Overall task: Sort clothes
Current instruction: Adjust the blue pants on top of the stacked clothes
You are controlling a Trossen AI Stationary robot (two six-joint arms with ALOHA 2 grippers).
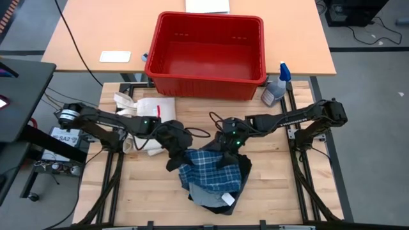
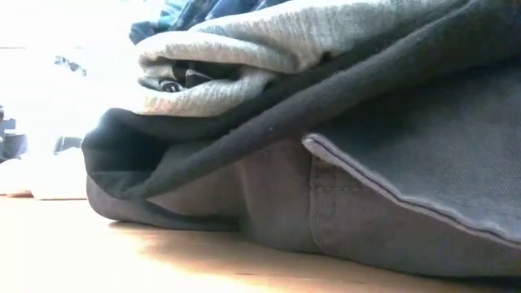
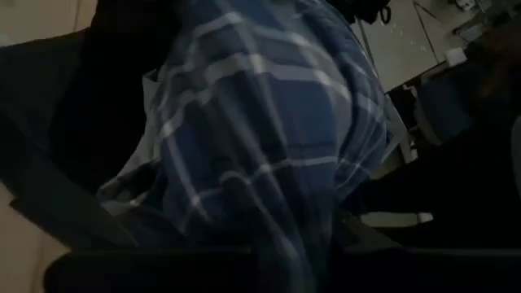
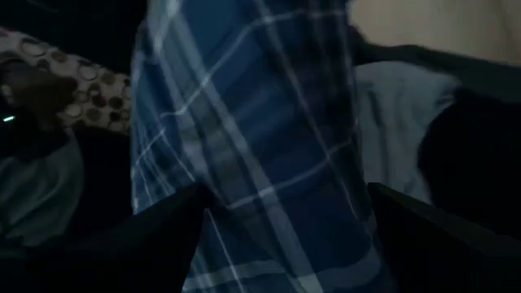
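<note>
The clothes lie in a pile [image 1: 214,182] at the table's middle near edge. A blue-and-white plaid piece [image 1: 206,174] is on top, over a light grey piece [image 2: 366,203] and a black piece [image 1: 243,167]. My left gripper [image 1: 177,153] is shut at the pile's left side, with plaid cloth [image 3: 260,130] rising right in front of it. My right gripper [image 4: 281,244] is open over the pile's far side. A band of plaid [image 4: 244,122] runs between its fingers [image 4: 175,236]. Whether those fingers touch the band I cannot tell. My left gripper is shut on the plaid piece at its left edge [image 3: 244,236], coming slanting down from the table's left. The gathered cloth hides the fingertips, so whether it has one layer or several does not show. This end is raised, and the rest lies on the pile.
A red bin [image 1: 206,51] stands on the farther table behind. A cream-white tote bag [image 1: 150,112] lies at the far left of the work table. A spray bottle [image 1: 276,88] stands at the far right. Bare wood shows left and right of the pile.
</note>
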